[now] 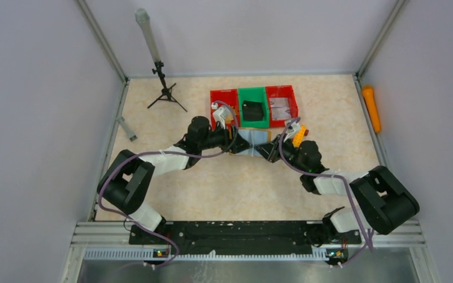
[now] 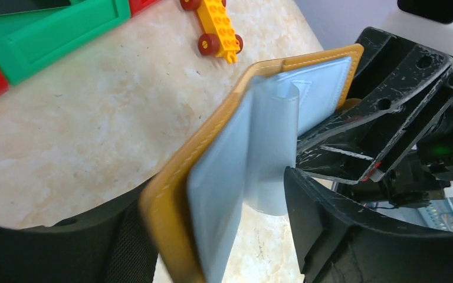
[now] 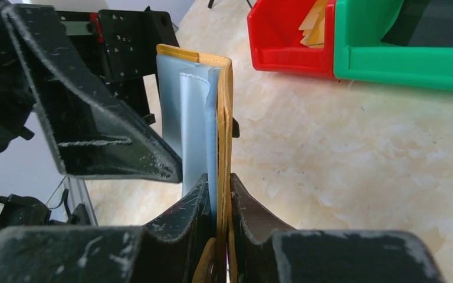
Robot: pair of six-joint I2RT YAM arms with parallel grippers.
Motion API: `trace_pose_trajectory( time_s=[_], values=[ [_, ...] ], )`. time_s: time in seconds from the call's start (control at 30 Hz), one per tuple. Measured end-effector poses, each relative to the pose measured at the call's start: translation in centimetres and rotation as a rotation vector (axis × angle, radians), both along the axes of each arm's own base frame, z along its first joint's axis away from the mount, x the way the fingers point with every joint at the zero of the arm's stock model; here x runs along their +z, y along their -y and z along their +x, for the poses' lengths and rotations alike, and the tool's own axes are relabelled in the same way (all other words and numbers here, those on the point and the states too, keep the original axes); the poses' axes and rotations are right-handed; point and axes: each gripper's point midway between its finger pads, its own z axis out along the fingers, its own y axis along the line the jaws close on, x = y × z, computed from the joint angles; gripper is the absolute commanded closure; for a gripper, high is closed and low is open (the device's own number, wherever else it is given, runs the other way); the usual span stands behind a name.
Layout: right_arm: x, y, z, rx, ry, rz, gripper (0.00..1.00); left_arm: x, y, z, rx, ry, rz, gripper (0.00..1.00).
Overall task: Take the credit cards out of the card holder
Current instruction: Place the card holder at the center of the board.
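Observation:
The mustard-brown card holder (image 1: 252,143) hangs open above the table between both grippers, its grey shiny lining (image 2: 230,177) facing my left gripper. My right gripper (image 3: 218,183) is shut on one brown cover (image 3: 225,118), clamping it edge-on. My left gripper (image 2: 224,194) stands open around the other half. That cover (image 2: 165,206) leans against one finger, and a gap separates the lining from the other finger (image 2: 330,236). A few tan credit cards (image 3: 315,23) lie in a red bin (image 3: 283,41). Whether any cards sit in the grey pockets I cannot tell.
Three bins stand in a row behind the grippers: red (image 1: 224,99), green (image 1: 252,94) holding a black object (image 1: 252,109), and red (image 1: 281,94). A yellow toy block with red wheels (image 2: 215,26) lies near the right wrist. An orange cylinder (image 1: 371,109) lies far right, a small tripod (image 1: 164,88) back left.

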Motion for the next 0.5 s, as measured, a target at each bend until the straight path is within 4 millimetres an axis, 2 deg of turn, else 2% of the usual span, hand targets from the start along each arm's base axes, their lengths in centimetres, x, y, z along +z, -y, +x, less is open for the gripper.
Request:
trace_pose_trajectory(
  time_s=[0.23,0.5],
  values=[
    [-0.4,-0.1,-0.2,0.011,-0.016,-0.002,0.86,-1.1,0.4,-0.4,-0.006,0.021,0.087,0.27],
    [-0.4,-0.1,-0.1,0.007,-0.017,-0.003,0.86,-1.1,0.0,-0.2,0.021,0.045,0.127,0.14]
  ],
)
